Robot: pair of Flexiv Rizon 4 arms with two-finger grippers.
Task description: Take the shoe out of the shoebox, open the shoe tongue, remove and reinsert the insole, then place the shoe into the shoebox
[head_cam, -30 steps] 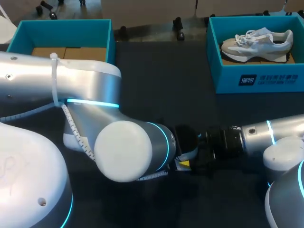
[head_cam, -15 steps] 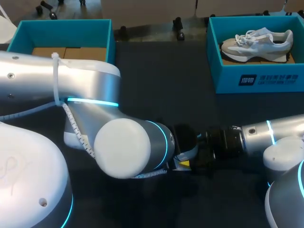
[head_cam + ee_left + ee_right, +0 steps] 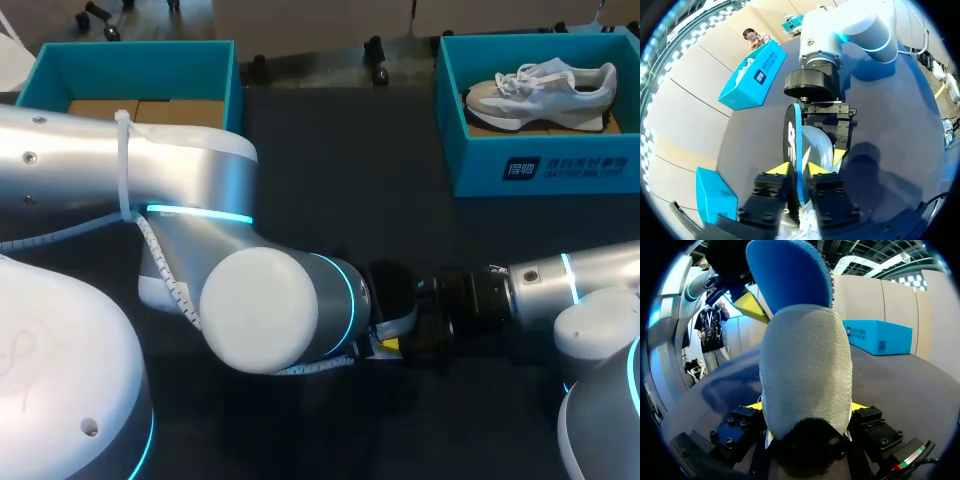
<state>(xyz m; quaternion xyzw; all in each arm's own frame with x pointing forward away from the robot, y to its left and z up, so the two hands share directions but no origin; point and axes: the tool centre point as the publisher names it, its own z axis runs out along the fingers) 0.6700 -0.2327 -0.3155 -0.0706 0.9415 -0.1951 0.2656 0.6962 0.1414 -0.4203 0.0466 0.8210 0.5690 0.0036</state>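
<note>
My left gripper (image 3: 798, 169) is clamped on the edge of the blue insole (image 3: 792, 135), which stands up out of the grey shoe (image 3: 805, 365). My right gripper (image 3: 806, 407) grips that shoe from both sides, over the near middle of the dark table (image 3: 340, 170). Well apart, a second shoe (image 3: 545, 88) lies in the teal shoebox (image 3: 540, 165) at far right. Another teal box (image 3: 130, 60) sits far left.

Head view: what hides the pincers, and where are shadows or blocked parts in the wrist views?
Head view: the left arm's wrist covers most of the left pincer. Left wrist view: a shadow lies on the table beside the right pincer. Right wrist view: the held shoe hides most of that pincer.
</note>
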